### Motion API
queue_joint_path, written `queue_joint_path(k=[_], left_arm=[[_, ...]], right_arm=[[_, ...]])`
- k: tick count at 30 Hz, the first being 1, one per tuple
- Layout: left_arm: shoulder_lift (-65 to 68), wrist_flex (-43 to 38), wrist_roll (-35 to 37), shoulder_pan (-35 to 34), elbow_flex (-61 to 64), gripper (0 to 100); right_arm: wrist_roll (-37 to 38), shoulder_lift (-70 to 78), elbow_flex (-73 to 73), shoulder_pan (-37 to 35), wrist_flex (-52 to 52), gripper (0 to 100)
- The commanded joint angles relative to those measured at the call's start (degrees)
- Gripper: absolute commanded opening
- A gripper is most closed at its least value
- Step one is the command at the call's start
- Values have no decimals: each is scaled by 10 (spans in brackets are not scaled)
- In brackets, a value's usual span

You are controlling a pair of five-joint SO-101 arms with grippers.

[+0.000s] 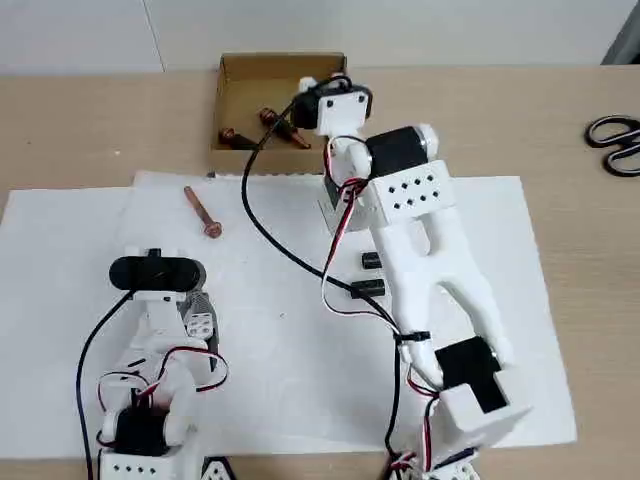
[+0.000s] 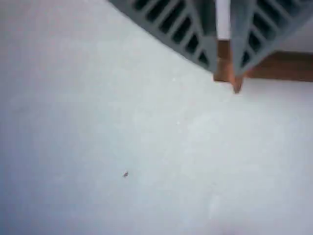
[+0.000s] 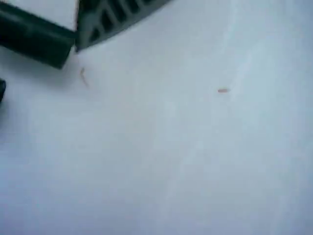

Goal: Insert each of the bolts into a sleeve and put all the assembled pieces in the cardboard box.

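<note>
Two black sleeves [image 1: 368,288] lie side by side on the white paper [image 1: 280,380] in the high view, just beside the right arm. A loose bolt [image 1: 202,212] lies on the paper toward the left arm's side, apart from both arms. The cardboard box [image 1: 232,75] stands at the paper's far edge with assembled pieces [image 1: 285,128] inside. The right gripper [image 1: 334,205] is low over the paper near the box, and the left gripper [image 1: 198,318] sits nearer the arm bases.

From the left wrist, the left claw's jaws are drawn almost together, with a thin slit between, above paper, and a copper-coloured bolt lies beyond.

From the right wrist, one sleeve [image 3: 34,36] lies just beside the right claw. I cannot tell whether that claw is spread or closed.
</note>
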Motion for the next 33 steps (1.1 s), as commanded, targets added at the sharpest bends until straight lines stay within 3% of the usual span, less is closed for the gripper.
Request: queue_joint_path(k=[1,7,15,21,33], left_arm=[[-5,-1,-4,2,-2,6],[-5,-1,-5,2,-2,6],[-5,-1,-4,-1,-1,6],[-5,1,-4,-2,-1,6],[-5,7,-5,-3,-1,6]], right_arm=[[29,-85,47,8,7,198],[215,-227,223,6,1,198],[372,-333,354,-58,-11,198],[464,-334,435,-57,-71,198],[556,-322,548,-4,-223,198]])
